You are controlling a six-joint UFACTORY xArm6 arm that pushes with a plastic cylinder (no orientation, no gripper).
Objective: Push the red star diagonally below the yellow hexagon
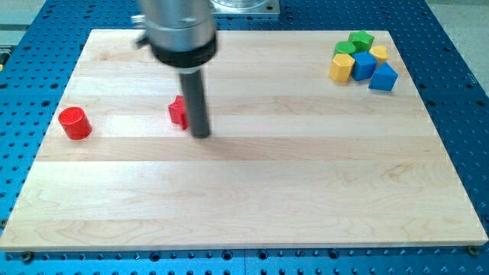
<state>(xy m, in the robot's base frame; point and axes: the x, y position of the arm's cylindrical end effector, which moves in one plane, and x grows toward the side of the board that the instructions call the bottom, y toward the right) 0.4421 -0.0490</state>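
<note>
At the view's far left, a red cylinder [75, 123] sits alone on the wooden board [252, 198]. Right of it, your red star [179, 111] lies left of centre, half hidden behind the rod; its points and any long axis cannot be made out. My tip [201, 135] rests touching or just beside the star's right edge, slightly lower in the view. There is no claw here to open or clench, only a bare rod. Far across at the view's upper right, the yellow hexagon [341, 67] fronts a cluster of green, blue and yellow blocks. You likely need the tip on the star's left side to drive it rightward.
</note>
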